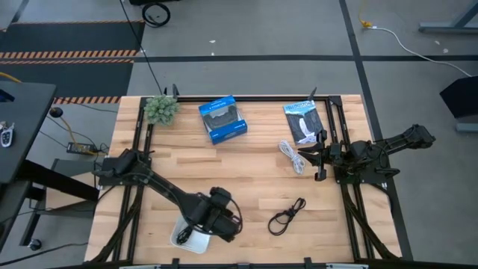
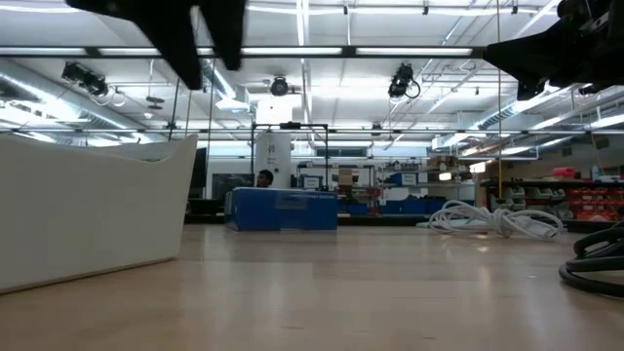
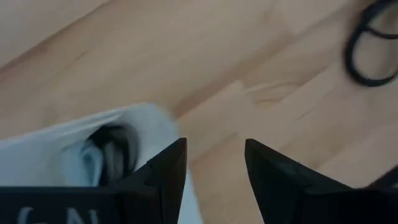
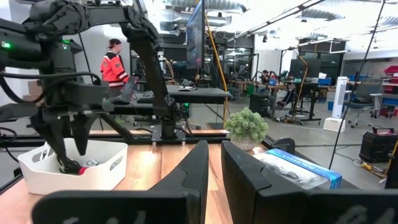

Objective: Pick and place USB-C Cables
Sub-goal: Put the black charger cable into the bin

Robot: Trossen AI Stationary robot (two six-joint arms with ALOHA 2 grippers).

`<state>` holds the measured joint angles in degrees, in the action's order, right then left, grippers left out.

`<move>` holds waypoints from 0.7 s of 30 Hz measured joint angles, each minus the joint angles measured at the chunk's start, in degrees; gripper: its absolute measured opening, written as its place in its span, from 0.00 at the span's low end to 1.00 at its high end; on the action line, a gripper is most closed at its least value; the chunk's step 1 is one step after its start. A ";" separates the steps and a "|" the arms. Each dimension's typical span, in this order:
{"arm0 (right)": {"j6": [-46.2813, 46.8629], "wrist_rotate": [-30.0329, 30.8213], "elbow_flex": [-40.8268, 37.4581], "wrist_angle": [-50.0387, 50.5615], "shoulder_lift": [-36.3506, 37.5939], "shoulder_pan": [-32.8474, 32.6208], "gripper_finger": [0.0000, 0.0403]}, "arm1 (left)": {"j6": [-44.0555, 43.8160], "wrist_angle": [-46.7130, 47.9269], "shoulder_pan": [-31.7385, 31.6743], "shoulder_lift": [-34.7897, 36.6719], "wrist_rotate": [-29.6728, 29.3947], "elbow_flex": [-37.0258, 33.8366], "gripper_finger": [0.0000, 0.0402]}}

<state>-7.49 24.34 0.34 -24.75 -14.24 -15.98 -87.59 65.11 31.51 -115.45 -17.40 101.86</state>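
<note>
My left gripper (image 3: 214,163) hangs with jaws parted over the white bin (image 1: 188,237); my right gripper (image 4: 214,163) waits, jaws narrowly apart

The left gripper (image 1: 213,224) covers much of the white bin (image 1: 188,238); cables inside it (image 3: 106,149) blur together, uncountable.

Both arms are dark, nearly black, built of chunky jointed segments with black cables looping along them. The left arm's two-finger gripper (image 3: 214,171) ends in matte black wedge-shaped fingers (image 3: 166,171), pale lettering on its body. The right arm's gripper (image 4: 214,171) has flat, black, blade-like fingers (image 4: 242,174).
</note>
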 joint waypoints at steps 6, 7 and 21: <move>-0.02 0.00 0.02 -0.02 0.00 -0.01 0.12 | 10.50 -9.09 -2.90 -0.12 -1.54 -0.02 0.43; -0.01 0.00 -0.01 -0.01 0.00 0.01 0.12 | 12.51 -10.87 -3.51 -0.12 -2.13 -0.02 0.43; 0.01 0.00 -0.01 -0.02 0.00 -0.01 0.12 | 39.66 -47.82 -9.08 -11.01 3.70 -0.04 0.43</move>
<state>-7.49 24.34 0.34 -24.77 -14.24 -15.99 -47.93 17.29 22.43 -126.46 -13.69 101.82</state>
